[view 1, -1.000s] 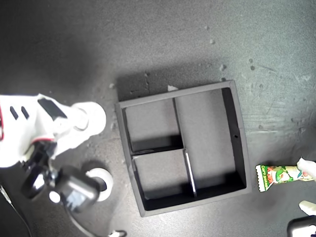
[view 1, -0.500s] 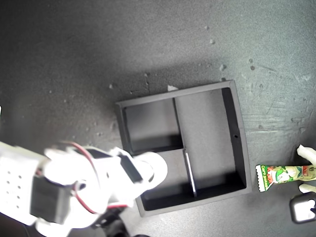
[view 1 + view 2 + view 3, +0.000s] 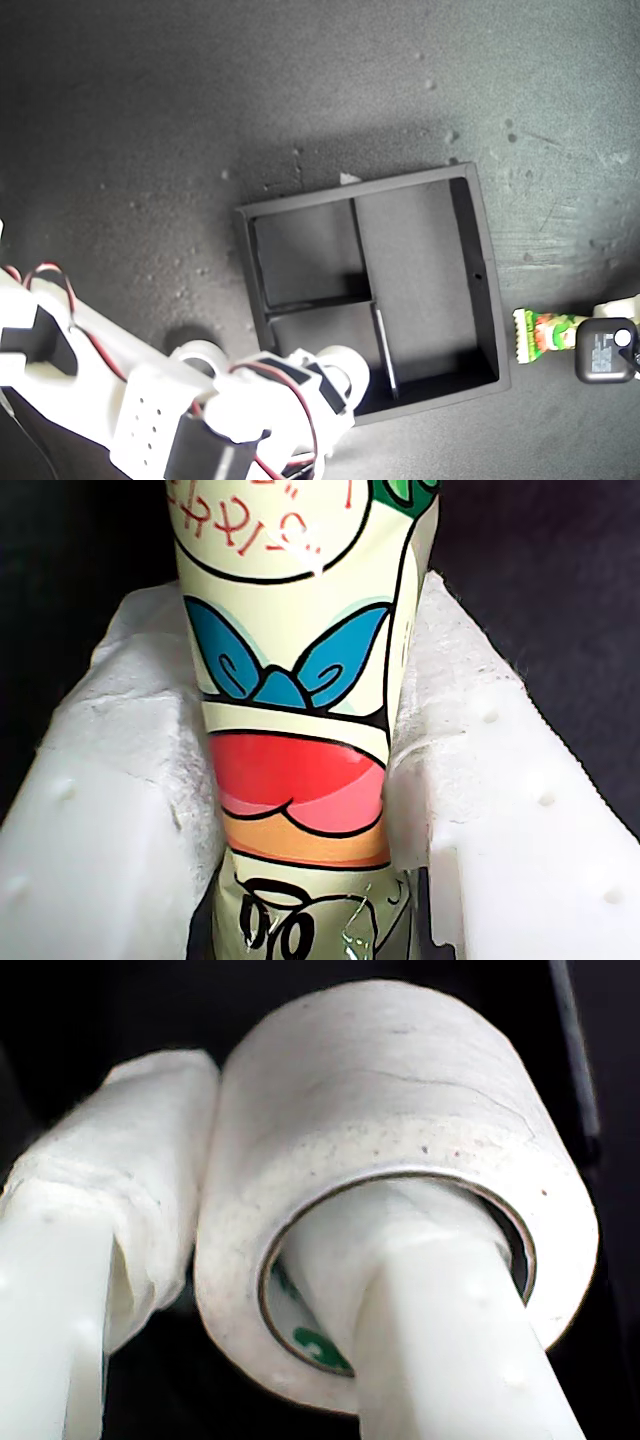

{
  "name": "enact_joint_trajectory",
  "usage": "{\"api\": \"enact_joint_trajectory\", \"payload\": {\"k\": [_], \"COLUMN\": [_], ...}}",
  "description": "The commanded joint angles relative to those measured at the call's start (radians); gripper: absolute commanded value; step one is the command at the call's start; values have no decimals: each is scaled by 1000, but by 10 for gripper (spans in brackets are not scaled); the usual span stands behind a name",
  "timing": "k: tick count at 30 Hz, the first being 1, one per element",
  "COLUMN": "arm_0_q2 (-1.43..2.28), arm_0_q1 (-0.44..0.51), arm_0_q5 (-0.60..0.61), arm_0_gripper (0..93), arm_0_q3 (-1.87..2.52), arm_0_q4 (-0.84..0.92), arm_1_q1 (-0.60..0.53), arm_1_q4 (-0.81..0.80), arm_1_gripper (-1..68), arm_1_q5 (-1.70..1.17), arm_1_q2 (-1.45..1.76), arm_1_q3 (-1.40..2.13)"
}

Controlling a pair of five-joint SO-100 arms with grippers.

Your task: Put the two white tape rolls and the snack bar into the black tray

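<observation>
On dark desk (image 3: 250, 90): first gripper (image 3: 305, 810) pinching bar (image 3: 300, 680), second gripper (image 3: 290, 1290) clamping roll (image 3: 400, 1130) wall, for tray (image 3: 480, 270) loading.

The snack bar (image 3: 545, 333) runs under a black camera block (image 3: 604, 352), its far end hidden. One white tape roll (image 3: 199, 353) peeks from behind an arm; the tray's (image 3: 478, 270) near corner is covered.

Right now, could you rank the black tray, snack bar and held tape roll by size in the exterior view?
1. black tray
2. snack bar and tape roll: unranked; bar half hidden, roll held nearer the camera.
</observation>
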Motion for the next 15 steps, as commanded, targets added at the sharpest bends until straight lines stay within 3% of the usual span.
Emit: {"api": "enact_joint_trajectory", "payload": {"k": [1,7,15], "arm_0_q2": [9,-3,-28], "arm_0_q1": [32,64,77], "arm_0_q5": [-14,-20,-28], "arm_0_gripper": [1,86,162], "arm_0_q3": [-49,-49,-49], "arm_0_q4": [12,12,11], "arm_1_q1": [143,360,535], "arm_1_q4": [242,264,272], "arm_1_gripper": [-4,-5,-6], "arm_1_q5": [-351,-534,-549], "arm_1_q2": [75,110,110], "arm_1_q3": [-153,-295,-426]}}
